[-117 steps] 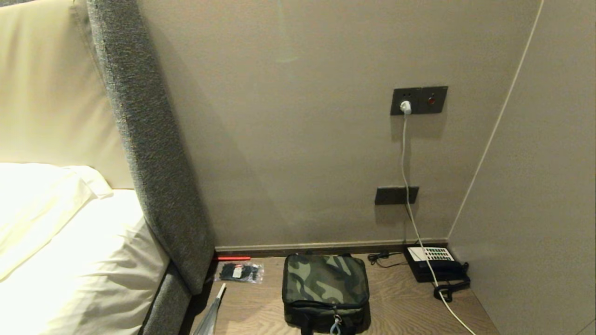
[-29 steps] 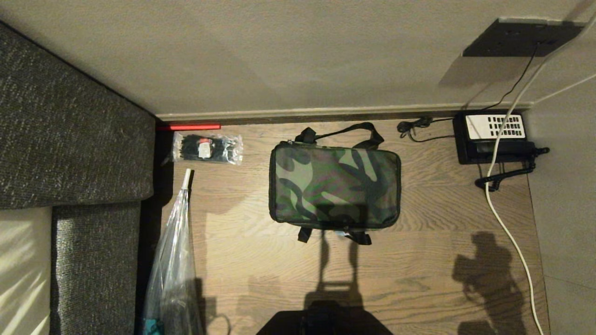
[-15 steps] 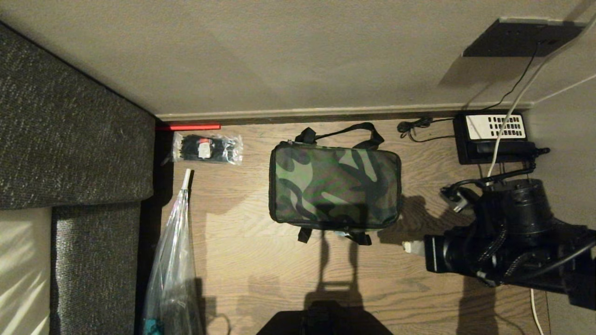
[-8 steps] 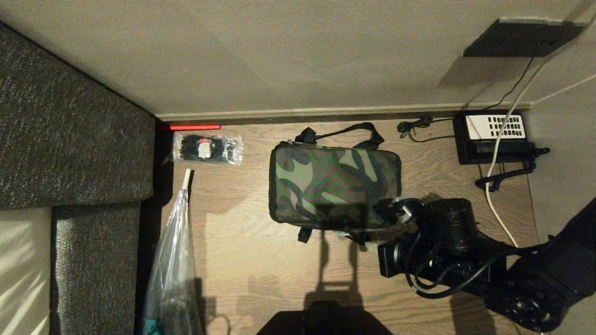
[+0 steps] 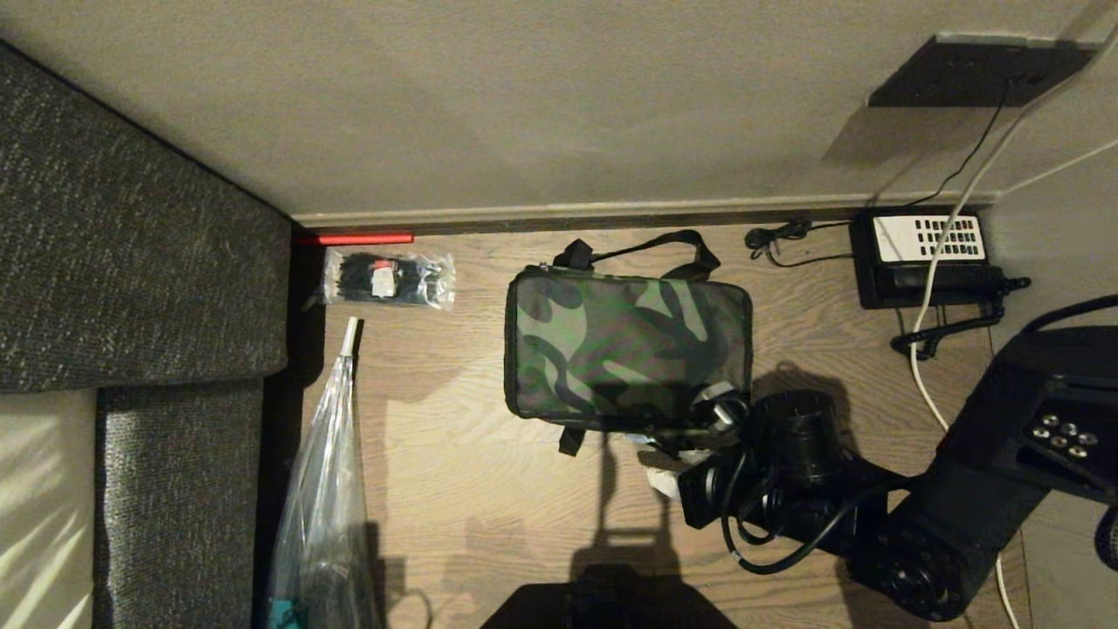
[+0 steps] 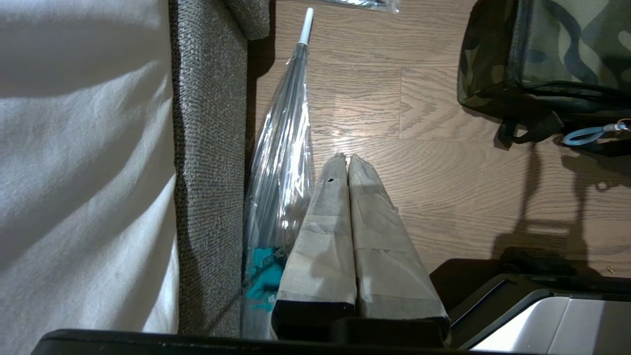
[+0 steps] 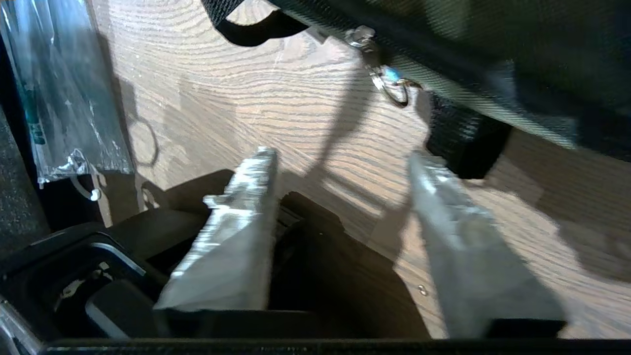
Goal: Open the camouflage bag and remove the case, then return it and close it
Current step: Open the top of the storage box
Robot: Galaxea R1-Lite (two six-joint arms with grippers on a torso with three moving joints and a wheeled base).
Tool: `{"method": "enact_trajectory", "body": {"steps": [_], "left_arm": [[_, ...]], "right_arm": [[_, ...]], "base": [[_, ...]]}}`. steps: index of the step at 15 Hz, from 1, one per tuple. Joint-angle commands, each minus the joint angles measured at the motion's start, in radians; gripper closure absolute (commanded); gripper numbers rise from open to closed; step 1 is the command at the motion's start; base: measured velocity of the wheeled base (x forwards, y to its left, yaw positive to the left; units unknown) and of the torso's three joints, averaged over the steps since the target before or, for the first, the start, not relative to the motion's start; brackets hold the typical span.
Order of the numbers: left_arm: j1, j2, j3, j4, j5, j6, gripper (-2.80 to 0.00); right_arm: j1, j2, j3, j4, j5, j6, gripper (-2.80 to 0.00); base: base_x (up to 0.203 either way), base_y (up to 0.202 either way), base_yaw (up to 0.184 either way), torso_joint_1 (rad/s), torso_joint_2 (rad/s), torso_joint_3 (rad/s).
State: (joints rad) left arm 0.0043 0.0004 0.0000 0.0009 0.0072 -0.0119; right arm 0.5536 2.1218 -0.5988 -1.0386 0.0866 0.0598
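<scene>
A green, brown and black camouflage pattern is carried by the camouflage bag (image 5: 627,358), edged in black trim with black strap handles; a light blue loop (image 6: 586,135) is hung at its zip pull. Pale wood grain is shown by the floor (image 5: 489,472). A speckled grey weave covers the headboard (image 5: 131,253). The telephone (image 5: 928,260) is black with a white keypad panel — crossed by a white cable (image 5: 926,332). The packet of ties (image 5: 389,279) is clear over black, with a red-and-white label. A red strip (image 5: 354,238) lies by the beige wall (image 5: 559,96). The right gripper (image 7: 340,167) has silver-grey fingers, the left gripper (image 6: 347,160) pale beige-taped ones.
</scene>
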Motion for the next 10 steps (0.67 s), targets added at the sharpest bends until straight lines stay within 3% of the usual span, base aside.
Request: {"method": "enact_trajectory", "body": {"steps": [1, 4, 10], "left_arm": [[0.000, -0.002, 0.003, 0.001, 0.000, 0.000, 0.00], [0.000, -0.002, 0.003, 0.001, 0.000, 0.000, 0.00], [0.000, -0.002, 0.003, 0.000, 0.000, 0.000, 0.00]], "right_arm": [[0.000, 0.029, -0.006, -0.002, -0.001, 0.008, -2.80], [0.010, 0.050, -0.012, -0.021, -0.001, 0.091, -2.80], [0.013, 0.119, -0.045, -0.178, 0.008, 0.093, -2.80]], "base": [[0.000, 0.000, 0.000, 0.000, 0.00, 0.000], [0.000, 0.000, 0.000, 0.000, 0.00, 0.000], [0.000, 0.000, 0.000, 0.000, 0.00, 0.000]]}}
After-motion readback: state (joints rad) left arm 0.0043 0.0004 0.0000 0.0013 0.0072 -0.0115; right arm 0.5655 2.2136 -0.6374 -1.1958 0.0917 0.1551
